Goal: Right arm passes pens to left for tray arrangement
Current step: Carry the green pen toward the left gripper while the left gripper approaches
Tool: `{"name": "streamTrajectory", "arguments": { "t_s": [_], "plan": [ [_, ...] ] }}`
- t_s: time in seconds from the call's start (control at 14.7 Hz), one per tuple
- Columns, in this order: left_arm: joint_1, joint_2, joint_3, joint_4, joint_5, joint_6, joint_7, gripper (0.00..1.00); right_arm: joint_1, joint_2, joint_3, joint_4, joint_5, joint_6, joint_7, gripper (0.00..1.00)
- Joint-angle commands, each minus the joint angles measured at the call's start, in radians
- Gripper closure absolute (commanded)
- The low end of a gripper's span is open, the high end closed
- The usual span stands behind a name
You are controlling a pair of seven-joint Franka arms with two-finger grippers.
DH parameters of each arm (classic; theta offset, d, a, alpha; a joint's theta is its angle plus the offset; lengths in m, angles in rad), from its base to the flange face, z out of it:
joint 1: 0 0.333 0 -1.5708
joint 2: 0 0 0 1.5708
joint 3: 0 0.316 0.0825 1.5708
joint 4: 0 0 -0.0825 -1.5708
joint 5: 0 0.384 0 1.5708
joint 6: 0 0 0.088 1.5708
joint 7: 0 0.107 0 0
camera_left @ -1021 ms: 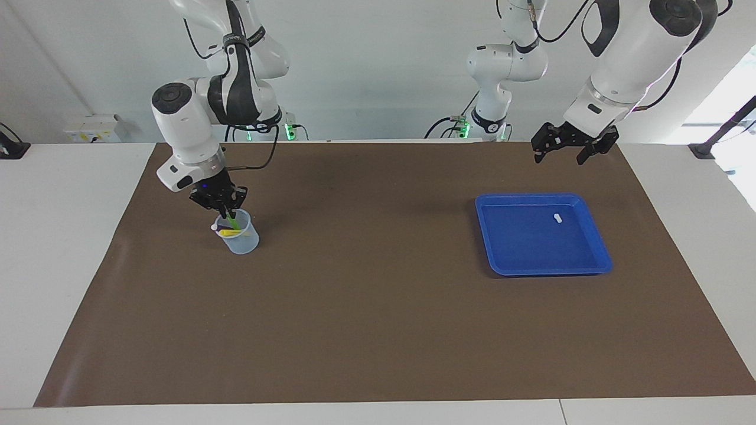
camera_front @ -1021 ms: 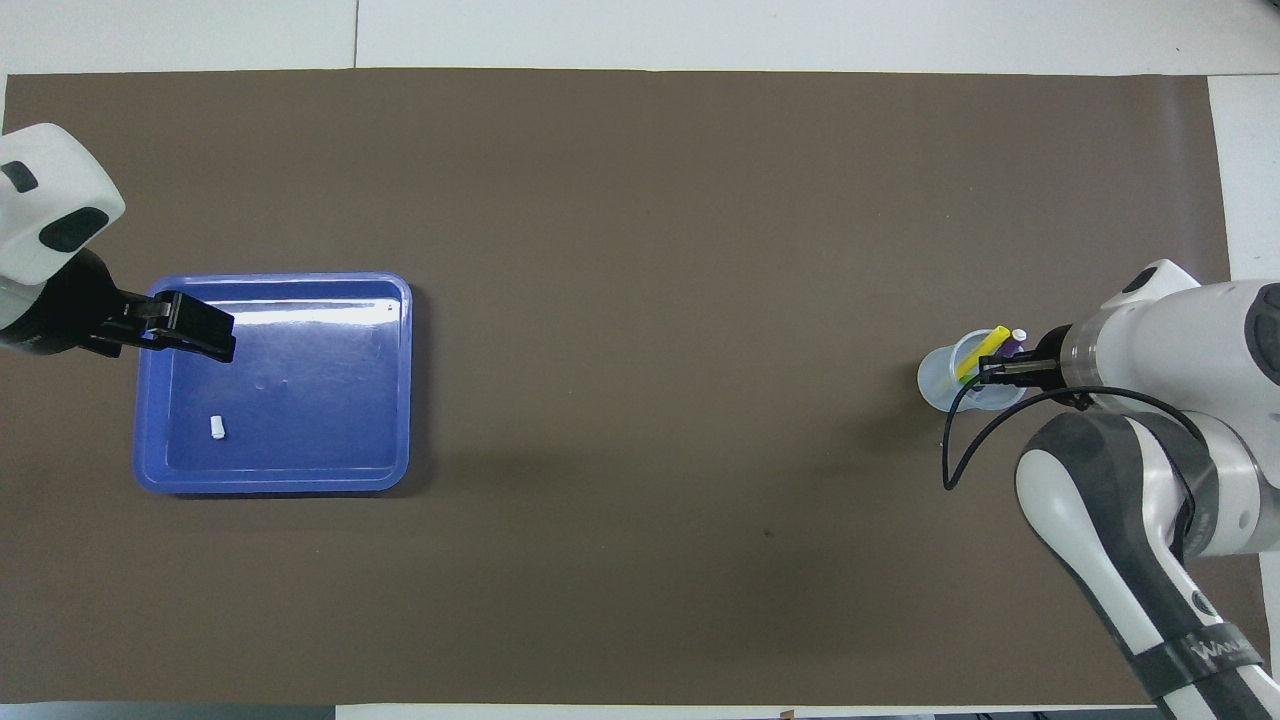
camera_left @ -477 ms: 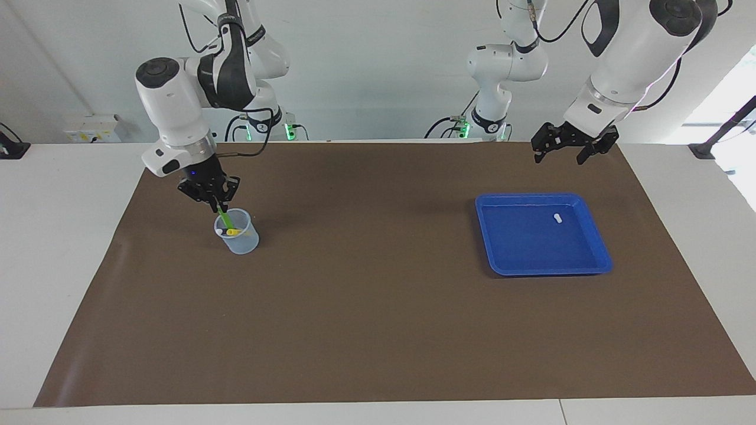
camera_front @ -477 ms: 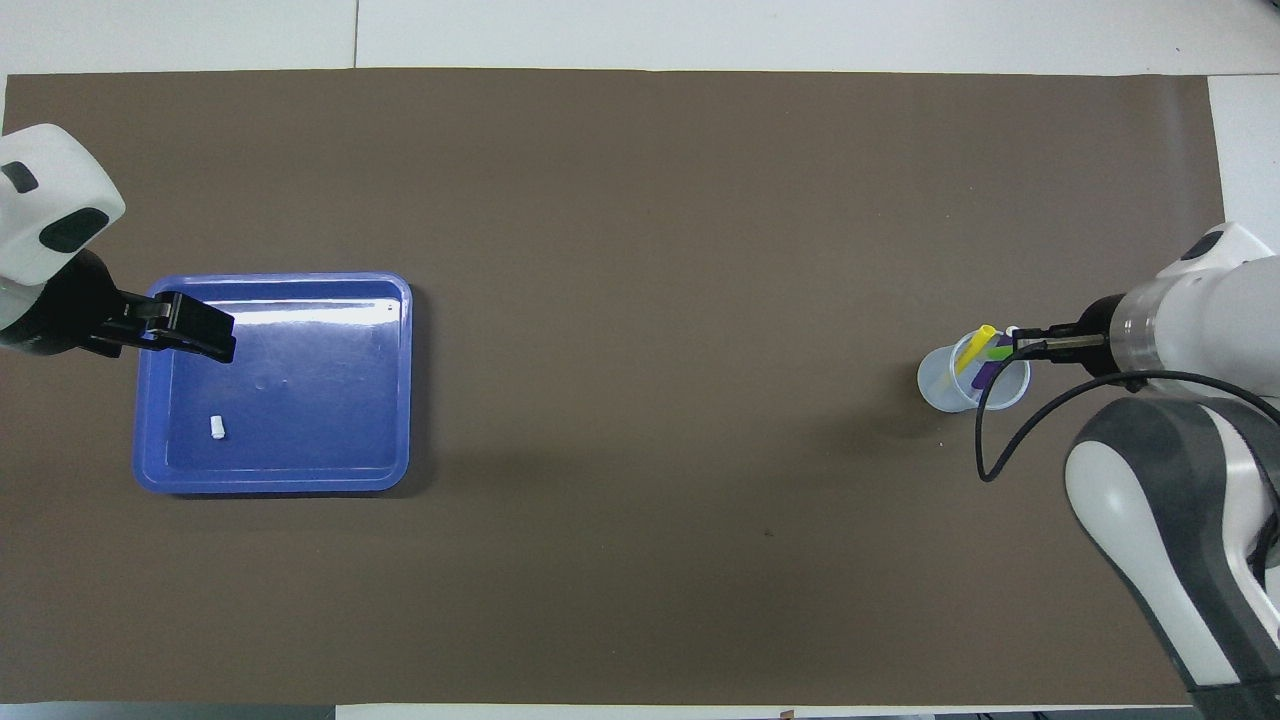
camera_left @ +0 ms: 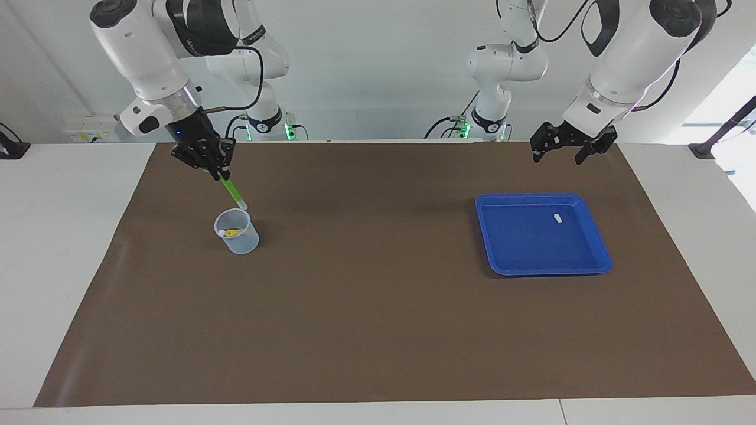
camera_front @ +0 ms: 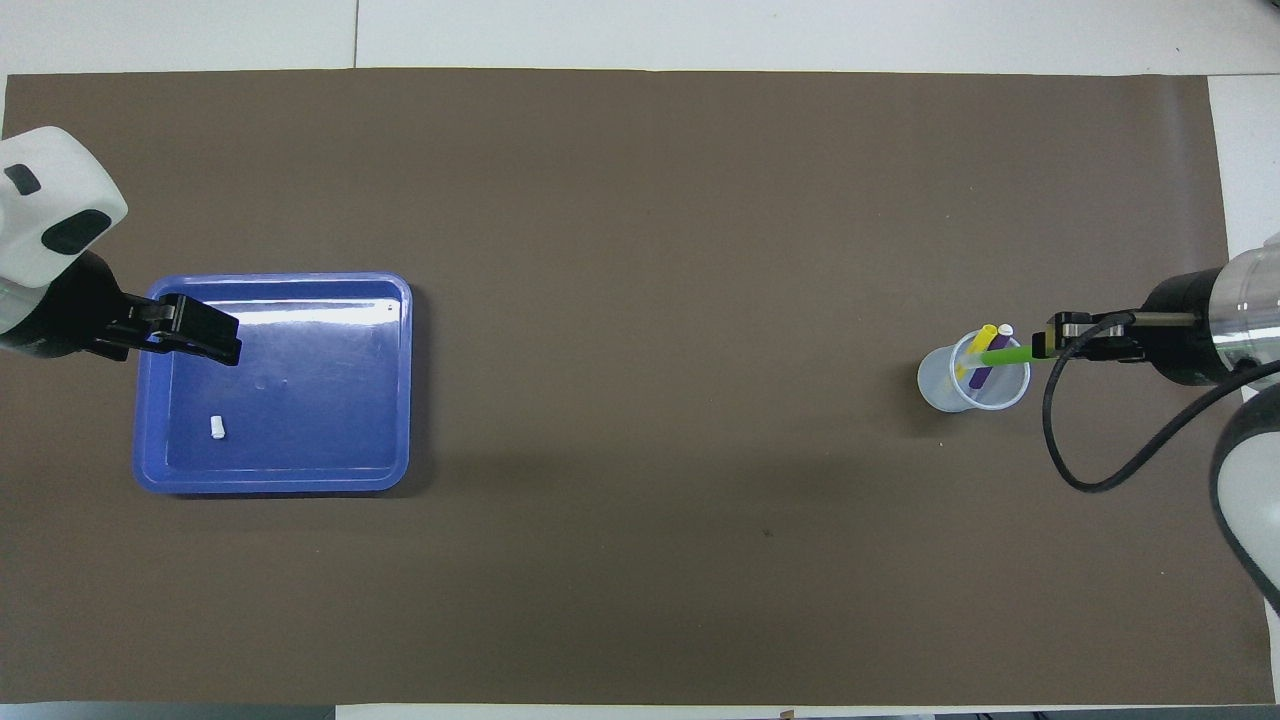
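Observation:
My right gripper (camera_left: pixel 217 169) is shut on the upper end of the green pen (camera_left: pixel 234 192) and holds it slanted in the air. The pen's pale lower tip hangs just over the rim of the translucent cup (camera_left: pixel 239 236). In the overhead view the right gripper (camera_front: pixel 1046 348) is just right of the cup, with the green pen's tip over it. The yellow pen (camera_front: pixel 978 345) and purple pen (camera_front: pixel 986 370) stand in the cup. The blue tray (camera_left: pixel 552 271) lies toward the left arm's end. My left gripper (camera_left: pixel 563 152) waits open in the air over the tray's edge (camera_front: pixel 405 380).
A tiny white pellet-like piece (camera_left: pixel 557 218) lies in the tray; it also shows in the overhead view (camera_front: pixel 217 428). A brown mat (camera_left: pixel 366 295) covers the table between cup and tray. The right arm's black cable (camera_front: pixel 1060 450) loops beside the cup.
My right gripper has risen with the green pen, drawing it up out of the cup. The yellow and purple pens stay in the cup. The left arm has not moved.

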Motion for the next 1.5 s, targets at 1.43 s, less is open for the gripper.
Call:
{"name": "streamTrajectory", "arguments": {
  "t_s": [1.43],
  "plan": [
    [-0.084, -0.373, -0.084, -0.476, -0.592, 0.502, -1.583, 0.0, -0.006, 0.061, 0.525, 0.075, 0.668, 0.34, 1.029, 1.0]
  ]
}}
